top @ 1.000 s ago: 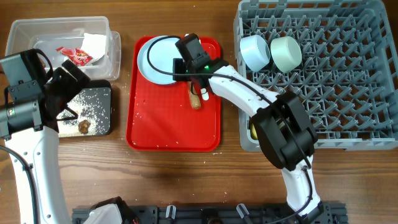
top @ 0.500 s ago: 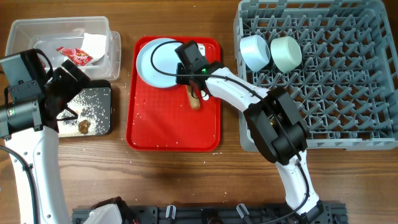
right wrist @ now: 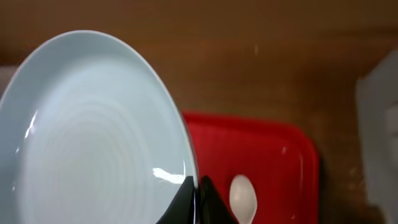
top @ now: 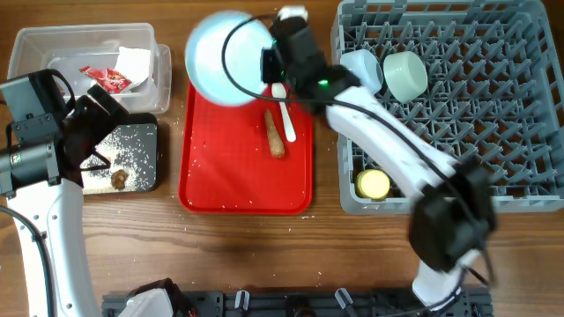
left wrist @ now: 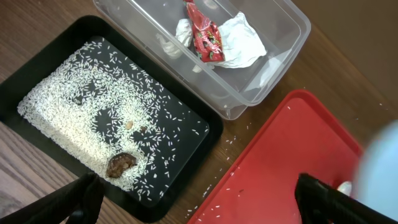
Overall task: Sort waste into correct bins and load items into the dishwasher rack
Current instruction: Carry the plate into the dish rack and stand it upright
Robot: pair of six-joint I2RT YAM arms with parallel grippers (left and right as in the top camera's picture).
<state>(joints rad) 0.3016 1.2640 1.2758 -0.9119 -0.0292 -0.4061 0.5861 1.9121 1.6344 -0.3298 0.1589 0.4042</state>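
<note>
Where the right gripper (top: 267,63) stands: over the far end of the red serving tray (top: 220,180), close beside the dishwasher rack (top: 493,132).
Right gripper state: jaws closed to a narrow pinch on the rim of the pale blue plate (right wrist: 93,137); the fingertips (right wrist: 208,198) meet at the plate's edge.
Plate position: to the gripper's left, overhanging the tray's far edge; blurred in the overhead view.
Below the right gripper: white plastic spoon (top: 284,114) lying on the red tray, with the brown carrot-shaped stick (top: 275,137) just beside it; contact between them cannot be told.
To the right gripper's other side: pale blue-white bowl (top: 361,75) and mint green bowl (top: 405,76) side by side in the rack; small yellow cup (top: 372,183) in the rack's near corner.
Left gripper (top: 97,138) state: jaws spread wide, nothing between them, touching nothing.
Below the left gripper: black tray (left wrist: 205,134) holding loose white rice grains (left wrist: 74,102) and the small brown food lump (left wrist: 120,165).
Beyond the left gripper: clear tub (left wrist: 292,28) touching the black tray, holding the red crinkled snack wrapper (left wrist: 204,38) and white crumpled napkin (left wrist: 241,45).
</note>
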